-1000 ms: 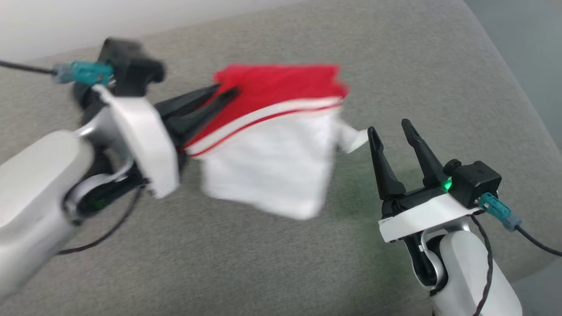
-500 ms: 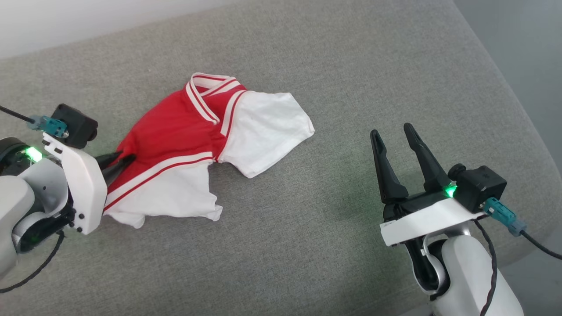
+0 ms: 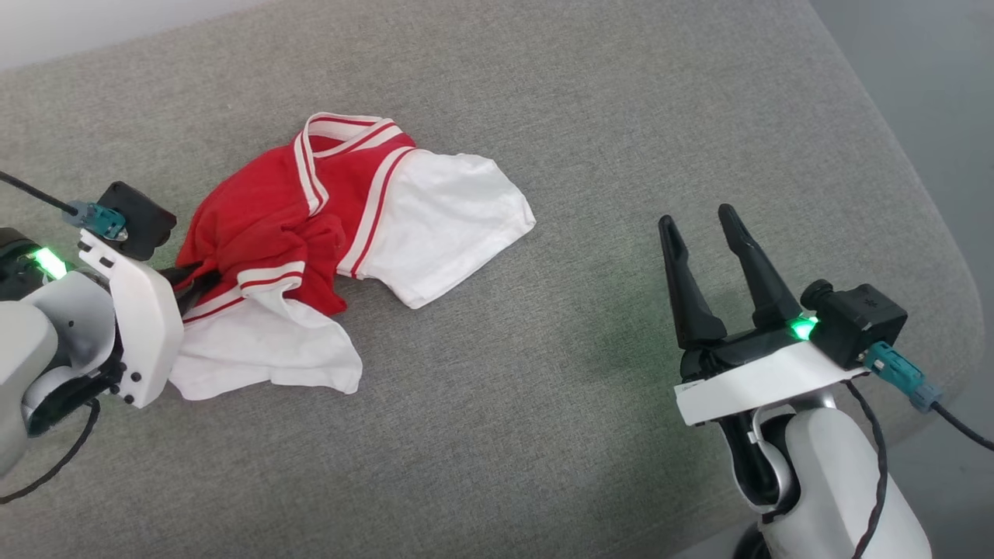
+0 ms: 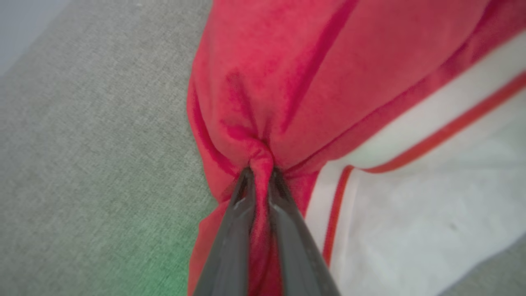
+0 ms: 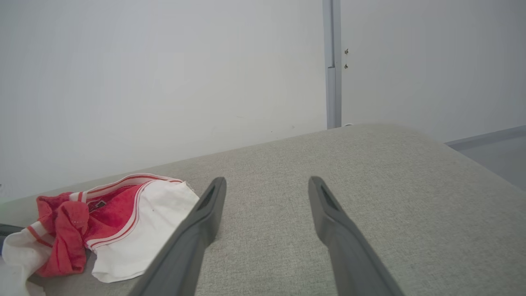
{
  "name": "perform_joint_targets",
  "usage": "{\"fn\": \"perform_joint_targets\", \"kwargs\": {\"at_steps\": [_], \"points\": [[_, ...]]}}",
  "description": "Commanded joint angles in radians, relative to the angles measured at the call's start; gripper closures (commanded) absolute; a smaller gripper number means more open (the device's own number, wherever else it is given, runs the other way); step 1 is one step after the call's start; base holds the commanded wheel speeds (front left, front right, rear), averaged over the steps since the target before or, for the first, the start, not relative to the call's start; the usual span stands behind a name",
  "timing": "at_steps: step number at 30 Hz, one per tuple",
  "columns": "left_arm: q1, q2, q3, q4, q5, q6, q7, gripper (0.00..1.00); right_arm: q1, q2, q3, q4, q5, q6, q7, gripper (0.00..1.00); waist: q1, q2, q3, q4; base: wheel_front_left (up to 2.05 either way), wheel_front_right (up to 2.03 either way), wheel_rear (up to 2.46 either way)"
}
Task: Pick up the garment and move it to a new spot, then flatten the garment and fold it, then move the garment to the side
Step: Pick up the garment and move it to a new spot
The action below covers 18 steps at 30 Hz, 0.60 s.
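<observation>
Red soft fabric with white sleeves and striped trim: the garment (image 3: 326, 225) lay crumpled at the centre-left of the head view on a grey upholstered cushion (image 3: 543, 435). Its collar pointed toward the top of the frame. One white sleeve was spread to the right and the other was bunched at the lower left. It was neither flattened nor folded.

Left gripper (image 4: 259, 172): the jaws were nearly closed, pinching a gathered ridge of red cloth at the garment's left edge. Wrinkles fanned outward from the pinch. Taking a bunched fold rather than a single layer probably gave a firmer hold for carrying.

Right gripper (image 3: 697, 216): the jaws were wide and empty at the lower right of the head view, well apart from the garment, with the fingers pointing up the frame — placed, it seemed, to take a second hold for the spreading.

A pale wall (image 5: 164, 82) stood behind the cushion in the right wrist view.

Stage, as judged: the garment was resting on the cushion — release and flattening not yet done.
</observation>
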Motion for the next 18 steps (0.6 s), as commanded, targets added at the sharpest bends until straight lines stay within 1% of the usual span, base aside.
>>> {"fn": "perform_joint_targets", "kwargs": {"at_steps": [1,2,3,4,5,7,8,9,13,14,16,18], "points": [[0.021,-0.025,-0.025,0.019,0.004,0.004,-0.004,1.00,-0.008,0.000,-0.008,-0.002,-0.008,0.000,-0.005,0.00,0.0000,-0.0001,-0.006,0.008,0.00,0.00,0.00],[0.019,-0.026,-0.024,0.017,0.008,0.004,-0.017,0.85,-0.007,0.000,-0.010,0.000,-0.015,0.000,-0.005,0.00,0.0000,-0.0001,-0.012,0.013,0.00,0.00,0.00],[0.012,-0.026,-0.022,0.014,0.017,0.004,-0.037,0.54,-0.007,0.000,-0.014,0.001,-0.018,0.000,-0.005,0.00,0.0000,-0.0001,-0.018,0.020,0.00,0.00,0.00],[0.004,-0.028,-0.020,0.014,0.018,0.003,-0.061,0.02,-0.006,0.000,-0.018,0.003,-0.024,0.000,-0.005,0.00,0.0000,-0.0001,-0.025,0.029,0.00,0.00,0.00],[-0.001,-0.031,-0.018,0.012,0.014,0.003,-0.082,0.00,-0.005,0.000,-0.021,0.004,-0.029,0.000,-0.005,0.00,0.0000,-0.0001,-0.032,0.038,0.00,0.00,0.00],[-0.015,-0.039,-0.017,0.013,0.009,0.003,-0.130,0.00,-0.004,0.000,-0.028,0.008,-0.043,0.000,-0.005,0.00,0.0000,-0.0001,-0.049,0.062,0.00,0.00,0.00],[-0.015,-0.039,-0.017,0.013,0.009,0.003,-0.130,0.00,-0.004,0.000,-0.028,0.008,-0.043,0.000,-0.005,0.00,0.0000,-0.0001,-0.049,0.062,0.00,0.00,0.00],[-0.023,-0.052,-0.015,0.017,-0.001,0.003,-0.183,0.00,-0.003,0.000,-0.034,0.015,-0.058,0.000,-0.005,0.00,0.0000,-0.0001,-0.066,0.086,0.00,0.00,0.00],[-0.013,-0.078,-0.012,0.041,-0.045,0.003,-0.312,0.00,0.006,0.000,-0.051,0.030,-0.088,0.000,-0.005,0.00,0.0000,-0.0001,-0.102,0.136,0.00,0.00,0.00],[-0.013,-0.078,-0.012,0.041,-0.045,0.003,-0.312,0.00,0.006,0.000,-0.051,0.030,-0.088,0.000,-0.005,0.00,0.0000,-0.0001,-0.102,0.136,0.00,0.00,0.00],[0.010,-0.097,-0.004,0.060,-0.072,0.003,-0.385,0.00,0.014,-0.001,-0.063,0.037,-0.100,0.000,-0.005,0.00,0.0000,-0.0001,-0.121,0.161,0.00,0.00,0.00],[0.038,-0.117,0.008,0.087,-0.095,0.003,-0.433,0.00,0.022,0.000,-0.074,0.043,-0.110,0.000,-0.005,0.00,0.0000,-0.0001,-0.137,0.186,0.00,0.00,0.00]]}}
